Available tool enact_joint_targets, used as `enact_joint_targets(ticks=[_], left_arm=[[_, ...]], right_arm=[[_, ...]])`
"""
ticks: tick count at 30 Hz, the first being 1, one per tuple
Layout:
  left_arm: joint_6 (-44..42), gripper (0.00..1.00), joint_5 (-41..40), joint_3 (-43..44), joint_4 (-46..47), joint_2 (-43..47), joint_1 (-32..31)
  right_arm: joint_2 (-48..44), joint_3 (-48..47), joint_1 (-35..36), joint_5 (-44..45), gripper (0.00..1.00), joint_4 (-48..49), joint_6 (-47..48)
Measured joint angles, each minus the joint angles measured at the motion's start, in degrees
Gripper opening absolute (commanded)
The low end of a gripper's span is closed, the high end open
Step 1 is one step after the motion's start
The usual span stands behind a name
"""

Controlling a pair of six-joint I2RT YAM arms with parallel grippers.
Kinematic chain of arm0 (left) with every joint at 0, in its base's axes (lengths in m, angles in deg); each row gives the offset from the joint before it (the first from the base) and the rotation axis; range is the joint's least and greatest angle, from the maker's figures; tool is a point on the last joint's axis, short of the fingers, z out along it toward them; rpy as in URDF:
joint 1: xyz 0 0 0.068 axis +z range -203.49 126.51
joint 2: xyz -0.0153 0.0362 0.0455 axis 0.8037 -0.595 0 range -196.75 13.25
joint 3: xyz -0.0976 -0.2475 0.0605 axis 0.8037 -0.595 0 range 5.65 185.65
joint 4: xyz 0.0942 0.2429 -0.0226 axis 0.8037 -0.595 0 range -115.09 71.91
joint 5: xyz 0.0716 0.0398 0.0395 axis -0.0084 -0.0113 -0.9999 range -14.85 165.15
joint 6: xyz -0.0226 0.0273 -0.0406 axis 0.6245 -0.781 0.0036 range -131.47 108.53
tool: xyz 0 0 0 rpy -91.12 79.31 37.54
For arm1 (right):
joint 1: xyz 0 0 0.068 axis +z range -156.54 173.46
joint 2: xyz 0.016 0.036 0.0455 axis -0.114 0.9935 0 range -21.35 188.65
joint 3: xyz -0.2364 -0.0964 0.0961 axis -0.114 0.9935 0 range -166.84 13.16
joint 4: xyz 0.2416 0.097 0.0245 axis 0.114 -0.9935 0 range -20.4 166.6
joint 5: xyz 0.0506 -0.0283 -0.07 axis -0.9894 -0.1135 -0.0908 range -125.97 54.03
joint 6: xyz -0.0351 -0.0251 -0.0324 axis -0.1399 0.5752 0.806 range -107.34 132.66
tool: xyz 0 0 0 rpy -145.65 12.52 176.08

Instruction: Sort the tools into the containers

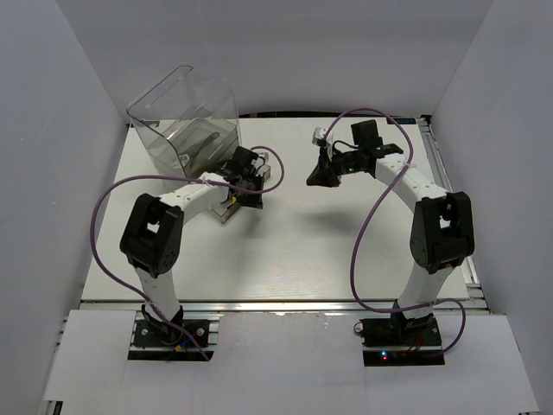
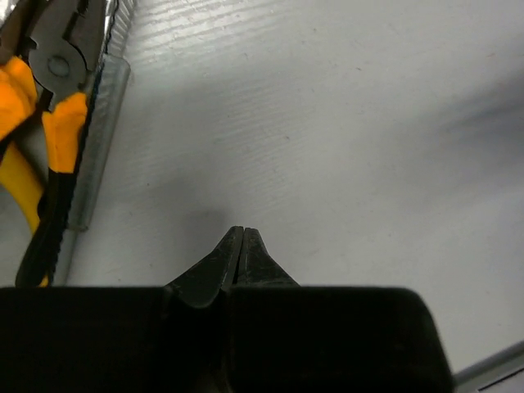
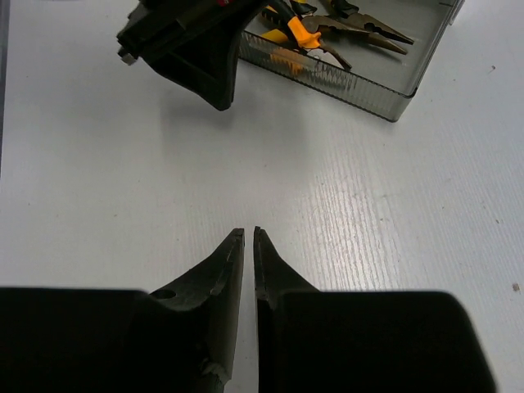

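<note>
The clear cabinet (image 1: 183, 121) with a curved top stands at the far left, with dark tools dimly visible inside. A see-through grey drawer (image 3: 352, 82) lies on the table beside it and holds orange-handled pliers (image 3: 299, 34); they also show in the left wrist view (image 2: 57, 98). My left gripper (image 2: 243, 232) is shut and empty, just right of the drawer's wall (image 2: 100, 139). In the top view the left gripper (image 1: 248, 183) hangs beside the drawer (image 1: 226, 208). My right gripper (image 3: 248, 233) is shut to a thin slit, empty, over bare table at mid-right (image 1: 324, 175).
The white table (image 1: 302, 251) is walled by white panels at the back and both sides. Purple cables loop from each arm. The left gripper's black body (image 3: 192, 45) shows in the right wrist view, in front of the drawer.
</note>
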Motion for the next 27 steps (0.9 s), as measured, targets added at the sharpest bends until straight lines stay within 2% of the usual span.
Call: enact_joint_targets(ticks=[14, 17, 18, 22, 27], left_arm=[[-5.4, 0.17, -10.6, 4.9, -1.1, -7.1, 0.4], [-6.4, 0.25, -13.2, 5.0, -1.2, -8.4, 0.9], [-6.6, 0.33, -13.3, 5.1, -1.2, -8.7, 1.1], [-7.7, 0.46, -15.1, 6.1, -0.9, -9.0, 0.9], [-8.6, 0.50, -16.6, 8.5, -0.5, -9.1, 1.0]], right_arm=[[0.0, 0.3, 0.0, 0.0, 0.16, 1.4, -2.2], [0.0, 0.3, 0.0, -0.1, 0.16, 1.5, -2.5], [0.0, 0.3, 0.0, -0.1, 0.16, 1.7, -2.6], [0.0, 0.3, 0.0, -0.1, 0.16, 2.1, -2.6], [0.0, 0.3, 0.0, -0.1, 0.16, 2.2, -2.7]])
